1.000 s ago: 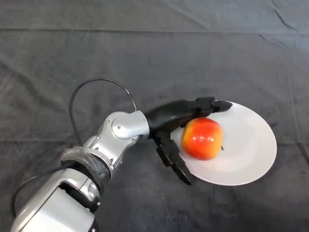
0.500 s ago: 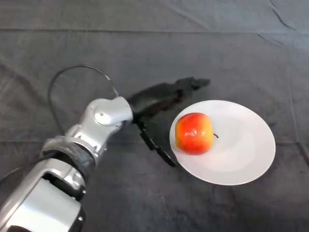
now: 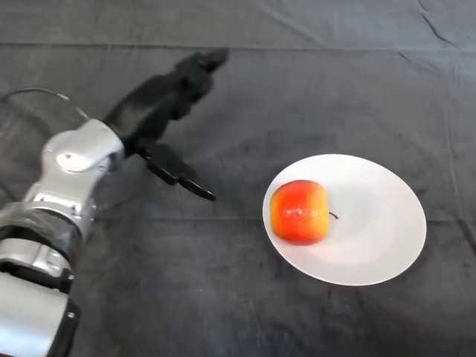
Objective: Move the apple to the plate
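The apple — red shading to orange-yellow, glossy — lies on its side on the left part of the white round plate, its short dark stem pointing right toward the plate's middle — the plate sits flat on the dark cloth

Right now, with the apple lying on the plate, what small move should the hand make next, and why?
Probably none toward the apple: it lies on the left part of the plate, so the task looks done. The hand is open, well to the left of the plate and holding nothing. I would just draw it a little further back toward the robot.
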`<state>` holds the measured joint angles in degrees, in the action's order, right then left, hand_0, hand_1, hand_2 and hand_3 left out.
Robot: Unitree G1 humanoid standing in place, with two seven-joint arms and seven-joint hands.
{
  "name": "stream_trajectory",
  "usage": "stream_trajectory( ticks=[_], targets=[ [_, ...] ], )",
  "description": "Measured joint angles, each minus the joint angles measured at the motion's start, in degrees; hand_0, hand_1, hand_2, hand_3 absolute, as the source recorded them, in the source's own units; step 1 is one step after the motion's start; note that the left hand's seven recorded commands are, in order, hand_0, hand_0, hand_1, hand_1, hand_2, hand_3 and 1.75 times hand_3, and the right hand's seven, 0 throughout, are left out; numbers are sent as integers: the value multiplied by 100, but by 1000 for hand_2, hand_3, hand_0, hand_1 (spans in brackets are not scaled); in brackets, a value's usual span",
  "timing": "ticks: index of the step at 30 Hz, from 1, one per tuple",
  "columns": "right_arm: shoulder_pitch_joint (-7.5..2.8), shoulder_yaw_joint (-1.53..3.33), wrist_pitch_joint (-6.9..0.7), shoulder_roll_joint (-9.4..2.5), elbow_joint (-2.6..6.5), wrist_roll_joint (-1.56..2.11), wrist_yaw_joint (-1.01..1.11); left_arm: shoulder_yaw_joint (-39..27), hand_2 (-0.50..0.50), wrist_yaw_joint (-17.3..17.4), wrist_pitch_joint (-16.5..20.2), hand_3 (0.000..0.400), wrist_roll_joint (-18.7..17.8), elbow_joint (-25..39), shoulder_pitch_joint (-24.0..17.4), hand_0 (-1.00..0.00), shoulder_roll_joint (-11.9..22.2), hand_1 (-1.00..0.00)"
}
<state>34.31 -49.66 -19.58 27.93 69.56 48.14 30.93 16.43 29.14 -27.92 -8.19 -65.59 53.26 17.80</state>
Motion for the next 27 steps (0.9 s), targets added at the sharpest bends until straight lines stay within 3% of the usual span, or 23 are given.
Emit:
stream_trajectory(
  ticks=[7, 15, 27],
  targets=[
    [0, 2, 0, 0, 0, 0, 0, -586, 0, -67, -101, 0, -283, -2, -159, 0, 343, 0],
    [-1, -2, 0, 1, 0, 0, 0, -1133, 0, -95, -164, 0, -598, -14, -752, 0, 703, 0],
    [0, 1, 0, 0, 0, 0, 0, -2033, 0, -128, -175, 0, -1158, -86, -1235, 0, 1222, 0]
  ],
)
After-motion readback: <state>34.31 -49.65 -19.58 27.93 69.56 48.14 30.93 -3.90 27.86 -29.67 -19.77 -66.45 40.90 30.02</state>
